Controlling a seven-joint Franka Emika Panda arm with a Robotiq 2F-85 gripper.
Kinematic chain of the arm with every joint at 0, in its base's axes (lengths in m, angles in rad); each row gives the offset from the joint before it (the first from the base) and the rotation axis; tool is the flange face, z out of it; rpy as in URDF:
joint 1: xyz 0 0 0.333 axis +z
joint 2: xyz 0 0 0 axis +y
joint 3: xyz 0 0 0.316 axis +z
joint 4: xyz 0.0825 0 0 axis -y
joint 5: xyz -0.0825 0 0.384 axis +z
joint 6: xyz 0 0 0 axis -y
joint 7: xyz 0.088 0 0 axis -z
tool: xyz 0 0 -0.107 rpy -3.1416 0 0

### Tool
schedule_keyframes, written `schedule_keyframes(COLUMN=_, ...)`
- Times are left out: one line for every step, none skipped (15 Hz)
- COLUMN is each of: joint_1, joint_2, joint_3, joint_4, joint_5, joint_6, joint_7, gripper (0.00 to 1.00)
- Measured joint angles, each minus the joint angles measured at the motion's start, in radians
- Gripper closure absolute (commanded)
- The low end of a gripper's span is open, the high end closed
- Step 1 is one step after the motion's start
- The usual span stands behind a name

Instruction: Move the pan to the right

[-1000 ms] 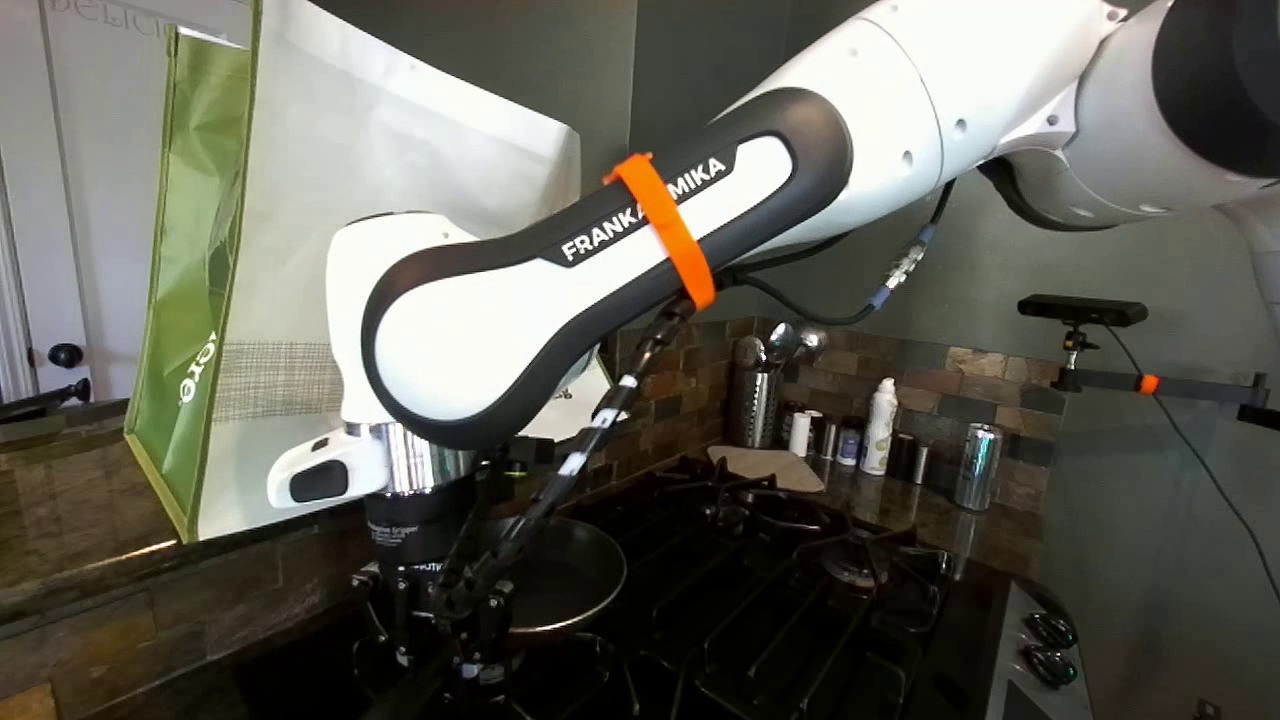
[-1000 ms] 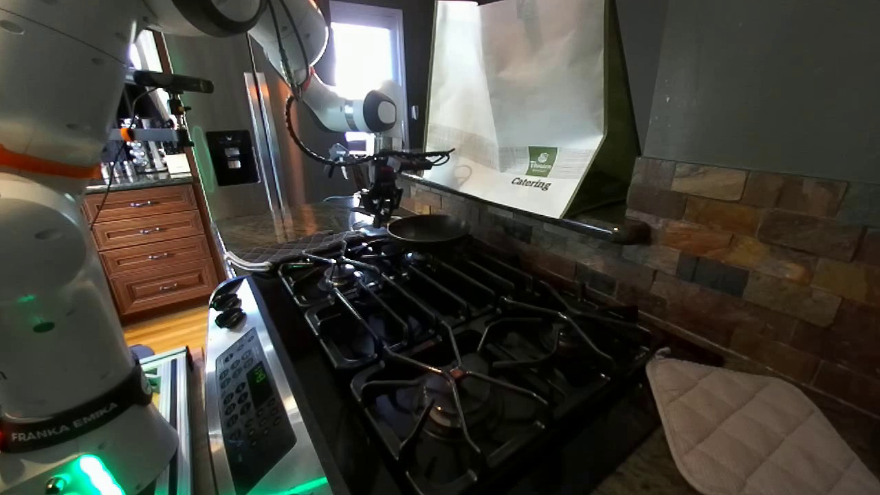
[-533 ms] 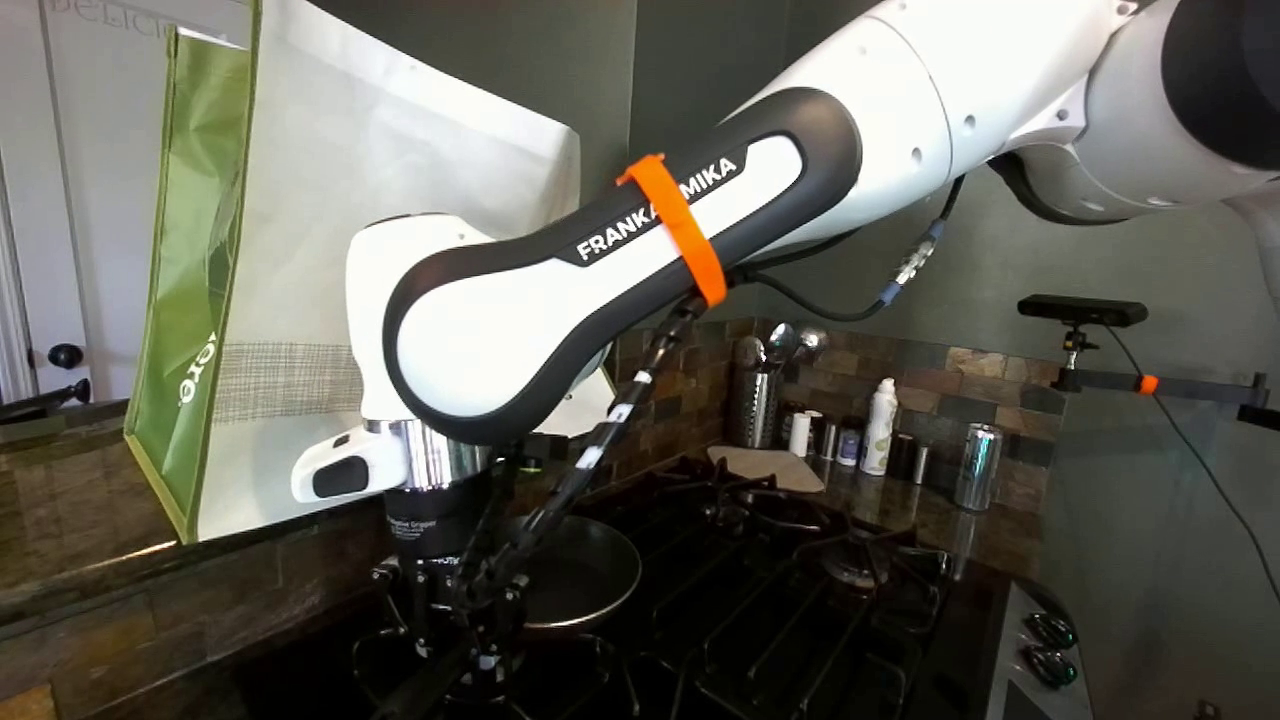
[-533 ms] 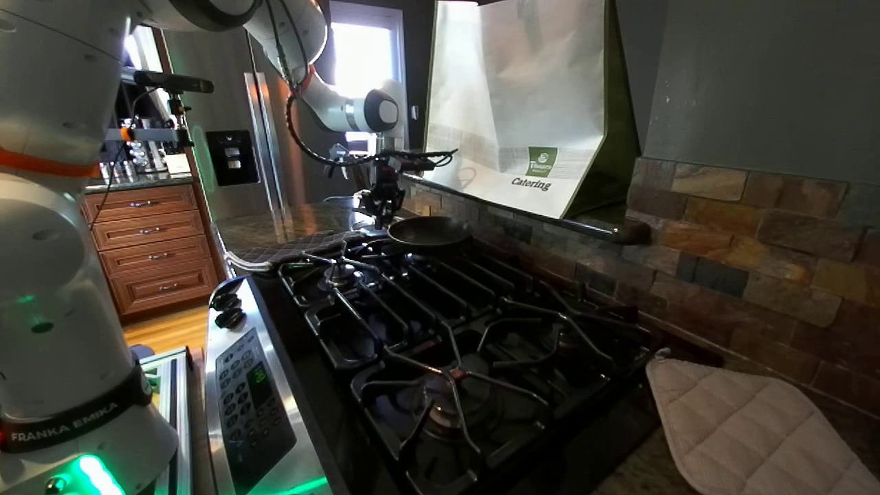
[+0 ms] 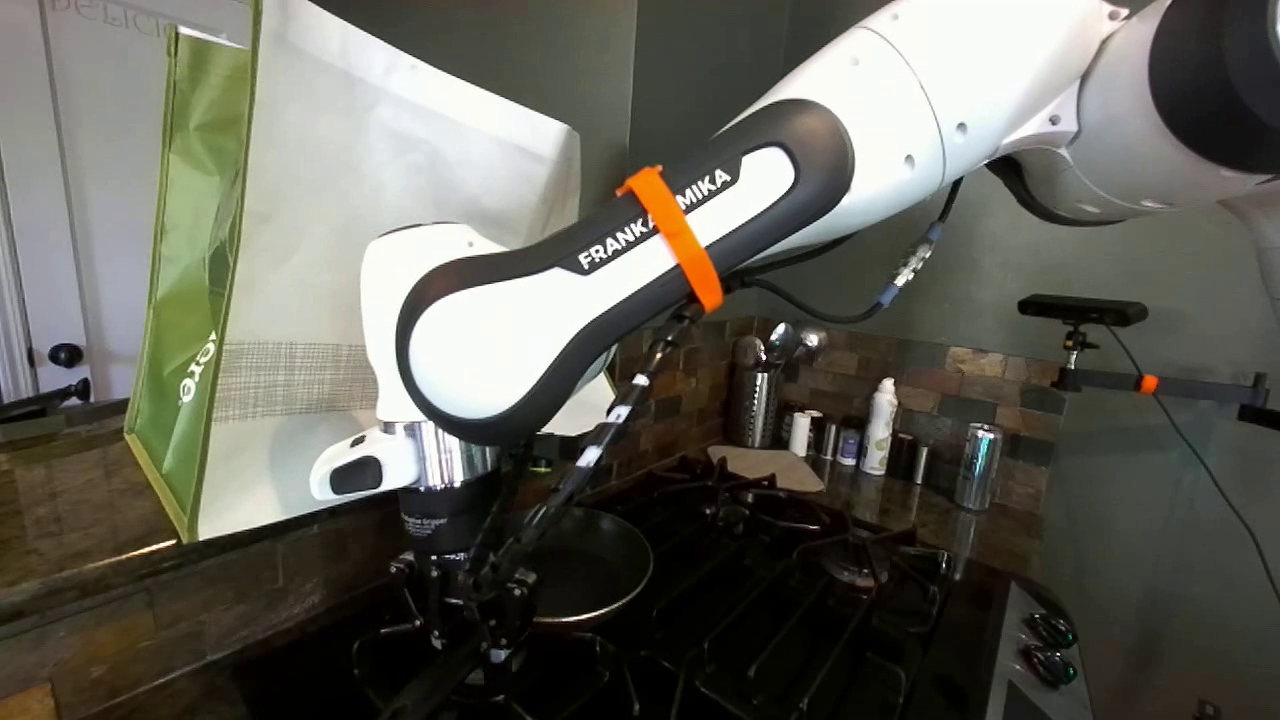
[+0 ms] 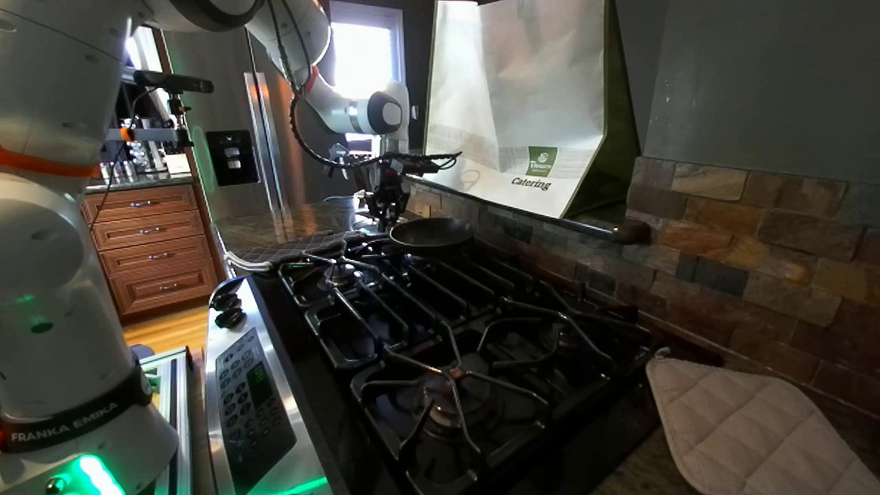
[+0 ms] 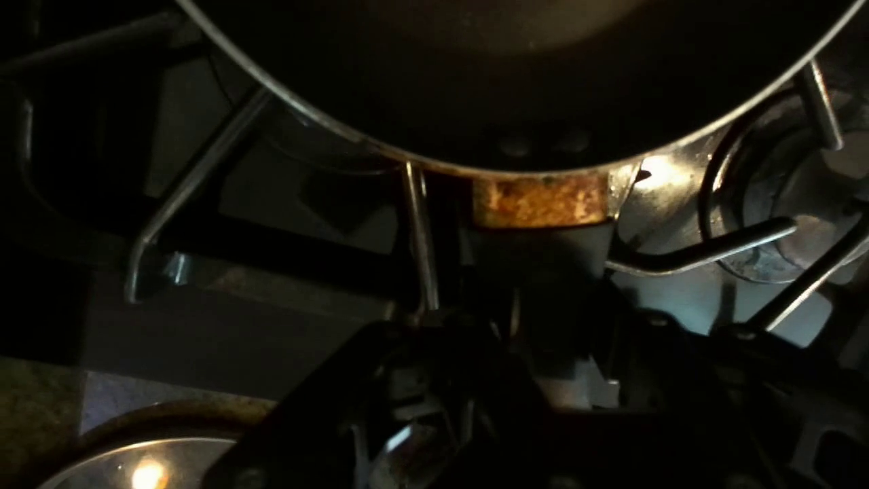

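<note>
Pan (image 6: 431,237) is at the far end of the cooktop (image 6: 306,371), close by the tiled wall (image 6: 729,227), in an exterior view; grates (image 6: 457,373) run off from it toward 5 o'clock. Lifted or resting on them: can't tell. Its handle (image 7: 543,272) leaves it at 6 o'clock in the wrist view, going in between the fingers (image 7: 655,339), one per side. Dark there, but they look pressed onto it, pinching. The gripper (image 5: 468,652) points down at the pan's 8 o'clock in an exterior view. Sensible spot: the handle is the one narrow part, and a downward grip there keeps the gripper out of the pan itself.

Step, my guess: early in the carry. Right, by the robot's own facing, should mean toward that 5 o'clock. Holding one side only leaves the pan hanging out, so it may droop or swivel, and grate bars could catch it; keep it a bit high.

Pot holder (image 6: 749,419) at 4 o'clock, likely handy for hot metal. Bag (image 6: 515,89) at 1 o'clock, up on the ledge (image 6: 612,230), probably out of the way. Orange strap (image 5: 680,245) seems to band the cable (image 5: 603,433) to the arm (image 5: 520,340), presumably against snagging.
</note>
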Motion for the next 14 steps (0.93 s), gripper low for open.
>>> schedule_keyframes(joint_1=-0.004, joint_2=0.000, joint_3=-0.003, joint_4=0.000, joint_5=0.000, joint_6=0.000, joint_7=0.007, gripper=0.88)
schedule_keyframes(joint_1=-0.009, joint_2=0.000, joint_3=-0.005, joint_4=-0.001, joint_5=0.001, joint_6=0.000, joint_7=0.014, gripper=0.88)
schedule_keyframes(joint_1=-0.014, joint_2=-0.001, joint_3=-0.006, joint_4=-0.001, joint_5=0.002, joint_6=0.000, joint_7=0.019, gripper=0.88)
schedule_keyframes(joint_1=-0.020, joint_2=-0.002, joint_3=-0.006, joint_4=-0.001, joint_5=0.004, joint_6=0.000, joint_7=0.023, gripper=0.88)
schedule_keyframes(joint_1=-0.026, joint_2=-0.003, joint_3=-0.006, joint_4=-0.002, joint_5=0.004, joint_6=0.000, joint_7=0.028, gripper=0.88)
schedule_keyframes(joint_1=-0.031, joint_2=-0.005, joint_3=-0.007, joint_4=-0.004, joint_5=0.005, joint_6=0.000, joint_7=0.032, gripper=0.88)
schedule_keyframes(joint_1=-0.036, joint_2=-0.007, joint_3=-0.007, joint_4=-0.008, joint_5=0.005, joint_6=0.001, joint_7=0.035, gripper=0.88)
schedule_keyframes(joint_1=-0.042, joint_2=-0.010, joint_3=-0.007, joint_4=-0.013, joint_5=0.006, joint_6=0.002, joint_7=0.037, gripper=0.88)
schedule_keyframes(joint_1=-0.047, joint_2=-0.015, joint_3=-0.007, joint_4=-0.021, joint_5=0.007, joint_6=0.005, joint_7=0.038, gripper=0.88)
schedule_keyframes(joint_1=-0.053, joint_2=-0.022, joint_3=-0.008, joint_4=-0.033, joint_5=0.008, joint_6=0.009, joint_7=0.039, gripper=0.88)
schedule_keyframes(joint_1=-0.058, joint_2=-0.030, joint_3=-0.009, joint_4=-0.046, joint_5=0.009, joint_6=0.010, joint_7=0.041, gripper=0.88)
schedule_keyframes(joint_1=-0.064, joint_2=-0.039, joint_3=-0.009, joint_4=-0.060, joint_5=0.010, joint_6=0.014, joint_7=0.043, gripper=0.88)
schedule_keyframes(joint_1=-0.070, joint_2=-0.047, joint_3=-0.010, joint_4=-0.074, joint_5=0.010, joint_6=0.021, joint_7=0.045, gripper=0.63)
schedule_keyframes(joint_1=-0.076, joint_2=-0.056, joint_3=-0.011, joint_4=-0.090, joint_5=0.011, joint_6=0.030, joint_7=0.047, gripper=0.63)
